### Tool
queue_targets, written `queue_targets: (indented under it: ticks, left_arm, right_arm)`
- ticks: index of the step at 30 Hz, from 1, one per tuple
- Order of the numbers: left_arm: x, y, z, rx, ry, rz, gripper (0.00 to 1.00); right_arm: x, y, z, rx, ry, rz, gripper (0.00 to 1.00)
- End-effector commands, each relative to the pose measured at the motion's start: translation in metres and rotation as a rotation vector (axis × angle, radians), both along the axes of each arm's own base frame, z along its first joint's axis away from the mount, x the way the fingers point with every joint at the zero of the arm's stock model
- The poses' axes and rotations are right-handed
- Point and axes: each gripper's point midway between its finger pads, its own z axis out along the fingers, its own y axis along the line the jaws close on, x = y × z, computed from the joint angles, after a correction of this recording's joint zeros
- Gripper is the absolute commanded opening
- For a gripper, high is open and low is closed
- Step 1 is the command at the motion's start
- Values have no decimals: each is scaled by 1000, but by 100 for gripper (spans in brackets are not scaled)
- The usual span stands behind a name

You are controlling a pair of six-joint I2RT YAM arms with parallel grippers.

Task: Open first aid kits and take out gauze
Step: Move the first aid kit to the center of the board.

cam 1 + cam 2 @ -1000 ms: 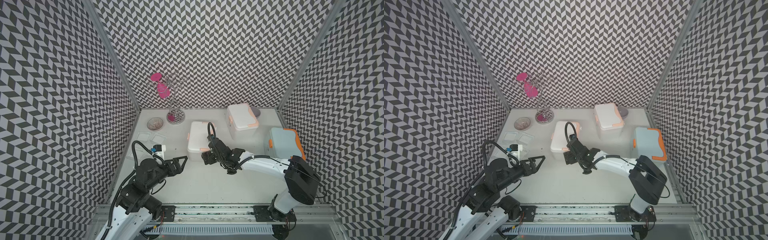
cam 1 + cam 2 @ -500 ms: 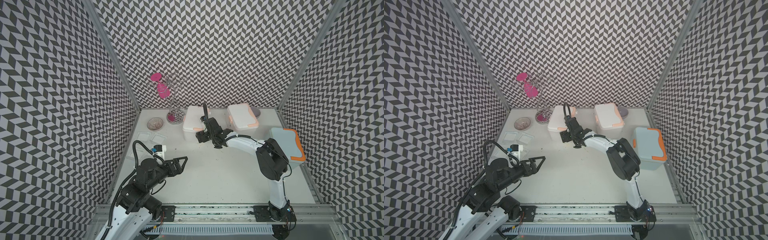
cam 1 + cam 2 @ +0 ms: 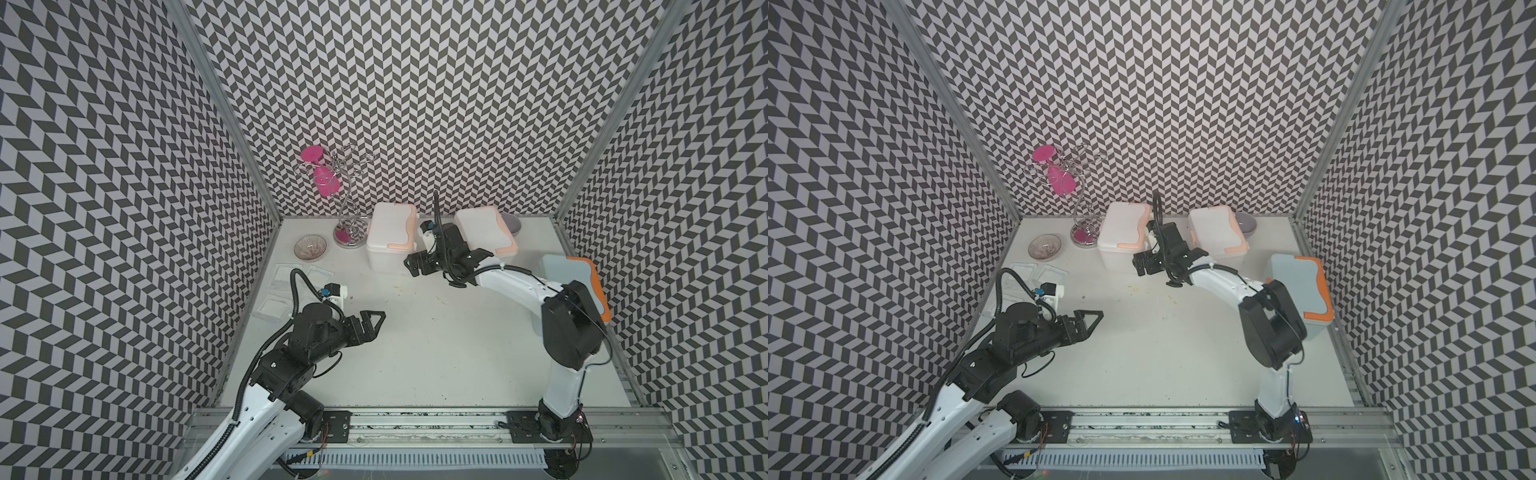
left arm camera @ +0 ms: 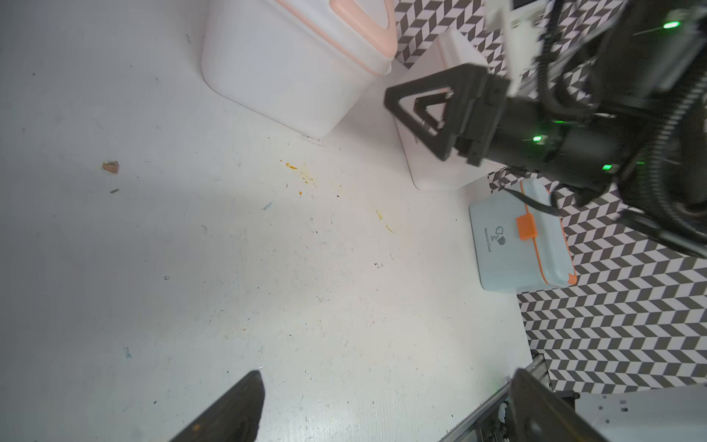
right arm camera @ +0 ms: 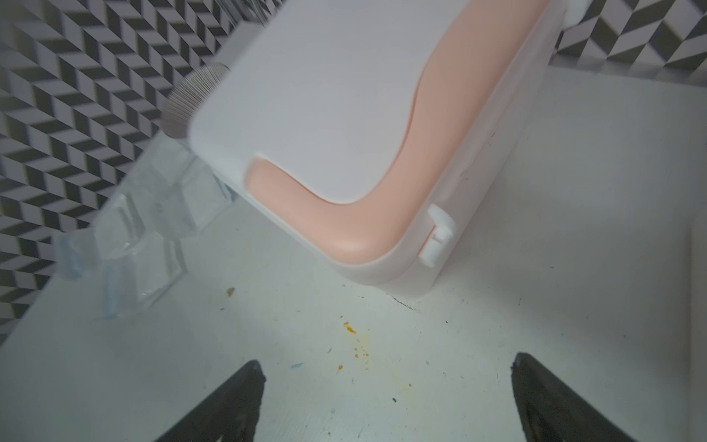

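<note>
Peach-trimmed kit (image 3: 390,226) is now set back, shut, at twelve o'clock and released by right fingers (image 5: 237,405), opened wide like the left fingers (image 4: 237,409); it is judged finished.

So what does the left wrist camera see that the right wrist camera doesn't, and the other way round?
Only the left wrist view: the pale blue kit with its orange latch, and the right arm seen from outside. Only the right wrist view: the gauze packets and the edge of the ribbed glass bowl. Both: the closed white kit with peach trim and the yellow-flecked table.
</note>
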Motion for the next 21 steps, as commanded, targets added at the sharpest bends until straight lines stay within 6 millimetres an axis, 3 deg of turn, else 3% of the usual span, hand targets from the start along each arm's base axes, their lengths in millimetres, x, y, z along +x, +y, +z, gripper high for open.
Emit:
queue_targets:
  ticks: [1, 5, 8, 13, 17, 19, 21]
  left_arm:
    - [14, -31, 43, -20, -121, -58, 100]
    - [26, -80, 49, 46, -136, -128, 100]
    - [43, -121, 47, 71, -135, -191, 100]
    - [93, -192, 51, 88, -143, -266, 100]
    - [141, -237, 36, 125, -85, -297, 100]
    - [167, -256, 30, 134, -57, -317, 99]
    - [190, -270, 10, 158, -13, -323, 99]
  right_arm:
    - [10, -36, 69, 134, -154, -94, 100]
    - [22, -93, 87, 164, -167, -225, 100]
    - [37, -139, 86, 174, -147, -338, 100]
    - [59, -215, 78, 242, -103, -479, 100]
    - [72, -258, 64, 280, -60, -548, 100]
    - [77, -268, 56, 309, -31, -534, 100]
    - [82, -273, 47, 337, -12, -500, 100]
